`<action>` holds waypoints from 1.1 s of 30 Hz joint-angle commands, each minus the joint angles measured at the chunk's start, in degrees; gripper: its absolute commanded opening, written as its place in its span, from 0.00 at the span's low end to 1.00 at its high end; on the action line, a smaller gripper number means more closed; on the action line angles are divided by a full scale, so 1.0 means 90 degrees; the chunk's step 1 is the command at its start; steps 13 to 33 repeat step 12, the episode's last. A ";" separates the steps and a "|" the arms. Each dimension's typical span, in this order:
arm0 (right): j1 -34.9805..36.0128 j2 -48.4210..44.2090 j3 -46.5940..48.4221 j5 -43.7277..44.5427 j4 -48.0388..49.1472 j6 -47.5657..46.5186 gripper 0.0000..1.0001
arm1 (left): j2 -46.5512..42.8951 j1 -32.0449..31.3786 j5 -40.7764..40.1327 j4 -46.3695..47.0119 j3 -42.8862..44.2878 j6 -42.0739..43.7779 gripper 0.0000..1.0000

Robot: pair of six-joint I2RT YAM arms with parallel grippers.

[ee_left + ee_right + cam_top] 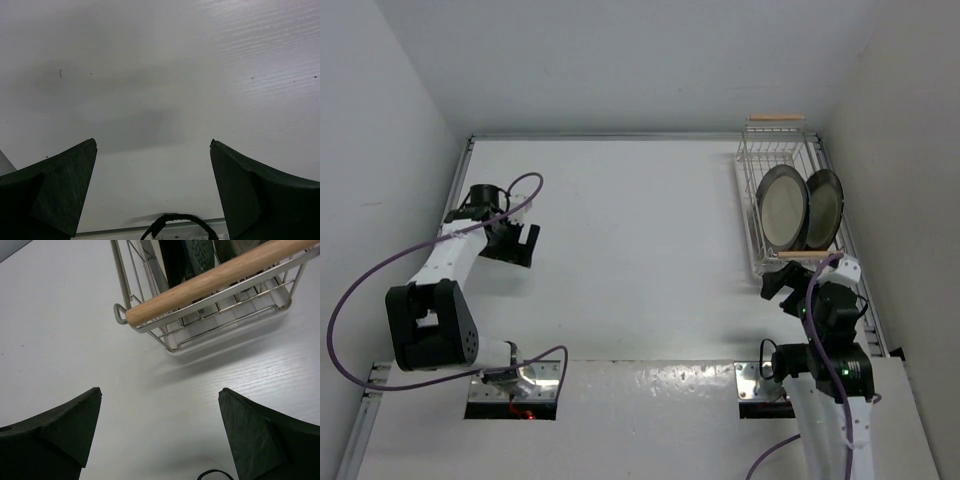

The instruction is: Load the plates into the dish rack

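Observation:
The dish rack [760, 200] stands at the table's back right, with wooden handles at its far end [776, 118] and near end [804, 256]. Two plates stand on edge in it: a dark-rimmed cream-centred plate [782, 207] and a dark-rimmed plate [825, 207] to its right. In the right wrist view the rack's near handle [210, 277] crosses the top, with dark plate edges [172, 260] and a blue-patterned plate [200, 255] behind it. My right gripper [788, 283] [160, 390] is open and empty just in front of the rack. My left gripper [520, 245] [152, 142] is open and empty over bare table at the far left.
White walls close in the table on the left, back and right. A metal rail [865, 290] runs along the right edge beside the rack. Purple cables [380, 270] loop off the left arm. Metal mounting plates [520, 385] sit at the near edge.

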 commanded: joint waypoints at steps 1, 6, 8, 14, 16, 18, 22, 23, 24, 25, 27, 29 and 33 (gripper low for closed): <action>-0.0020 0.0140 0.0305 0.0380 -0.0217 0.0467 0.99 | -0.0184 -0.0111 0.0028 0.0179 0.0048 -0.0014 1.00; -0.0020 0.0198 0.0237 0.0469 -0.0197 0.0633 0.99 | -0.0184 -0.0170 0.0028 0.0179 0.0048 -0.0015 1.00; -0.0011 0.0257 0.0237 0.0468 -0.0188 0.0604 0.99 | -0.0184 -0.0170 0.0028 0.0179 0.0048 -0.0015 1.00; -0.0040 0.0443 0.0246 0.0440 -0.0188 0.0565 0.99 | -0.0243 -0.0170 -0.0030 0.0179 0.0048 -0.0015 1.00; -0.0040 0.0443 0.0246 0.0440 -0.0188 0.0565 0.99 | -0.0243 -0.0170 -0.0030 0.0179 0.0048 -0.0015 1.00; -0.0040 0.0443 0.0246 0.0440 -0.0188 0.0565 0.99 | -0.0243 -0.0170 -0.0030 0.0179 0.0048 -0.0015 1.00; -0.0040 0.0443 0.0246 0.0440 -0.0188 0.0565 0.99 | -0.0243 -0.0170 -0.0030 0.0179 0.0048 -0.0015 1.00; -0.0040 0.0443 0.0246 0.0440 -0.0188 0.0565 0.99 | -0.0243 -0.0170 -0.0030 0.0179 0.0048 -0.0015 1.00; -0.0040 0.0443 0.0246 0.0440 -0.0188 0.0565 0.99 | -0.0243 -0.0170 -0.0030 0.0179 0.0048 -0.0015 1.00; -0.0040 0.0443 0.0246 0.0440 -0.0188 0.0565 0.99 | -0.0243 -0.0170 -0.0030 0.0179 0.0048 -0.0015 1.00; -0.0040 0.0443 0.0246 0.0440 -0.0188 0.0565 0.99 | -0.0243 -0.0170 -0.0030 0.0179 0.0048 -0.0015 1.00; -0.0040 0.0443 0.0246 0.0440 -0.0188 0.0565 0.99 | -0.0243 -0.0170 -0.0030 0.0179 0.0048 -0.0015 1.00; -0.0040 0.0443 0.0246 0.0440 -0.0188 0.0565 0.99 | -0.0243 -0.0170 -0.0030 0.0179 0.0048 -0.0015 1.00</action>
